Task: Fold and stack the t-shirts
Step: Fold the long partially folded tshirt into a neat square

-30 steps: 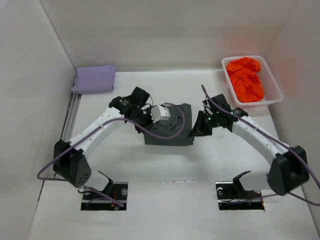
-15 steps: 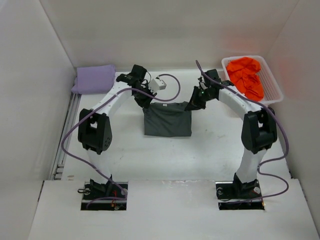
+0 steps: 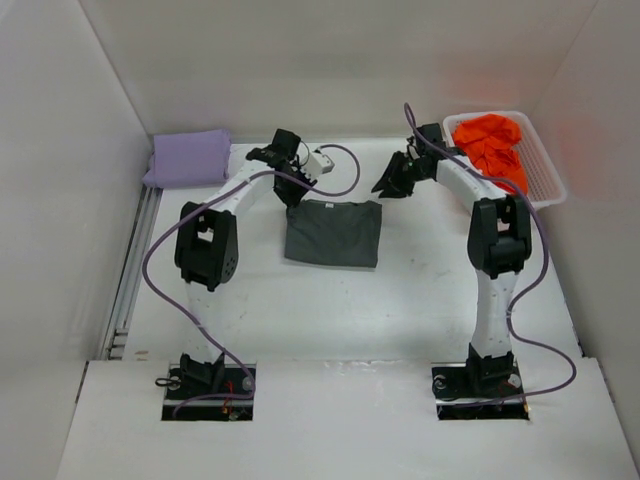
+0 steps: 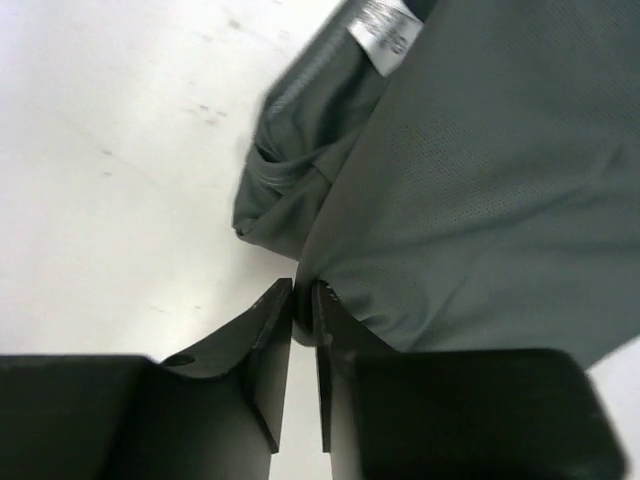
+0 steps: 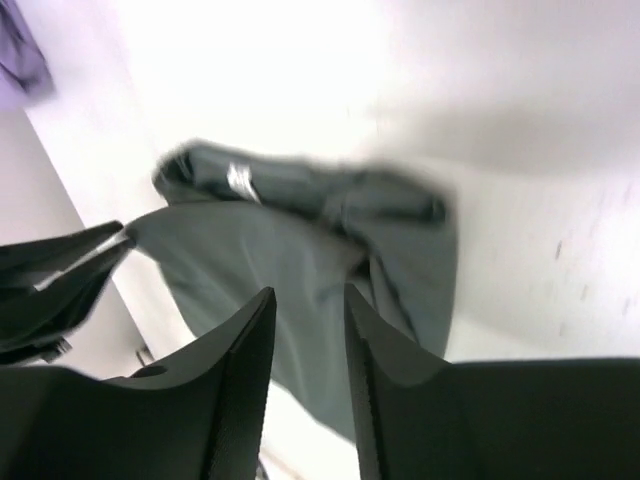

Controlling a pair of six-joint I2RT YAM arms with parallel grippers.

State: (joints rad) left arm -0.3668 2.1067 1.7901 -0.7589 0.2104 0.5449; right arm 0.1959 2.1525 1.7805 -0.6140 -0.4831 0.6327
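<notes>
White bench holds the dark grey t-shirt at centre, part folded. It looks soft, light and floppy, best gripped at the corners. Left end effector is opening at its edge; right end effector is apart and empty.

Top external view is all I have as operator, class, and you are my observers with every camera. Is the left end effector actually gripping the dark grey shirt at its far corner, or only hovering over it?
Observer: Neither, it is letting go. The left wrist view shows the left end effector opening at an edge of the dark grey t-shirt.
Operator: And the right end effector?
Observer: In the right wrist view the right end effector is open and holds nothing; the shirt lies beyond it.
Operator: Anything else I miss?
Observer: A white label shows beside a bunched fold of the shirt.
</notes>
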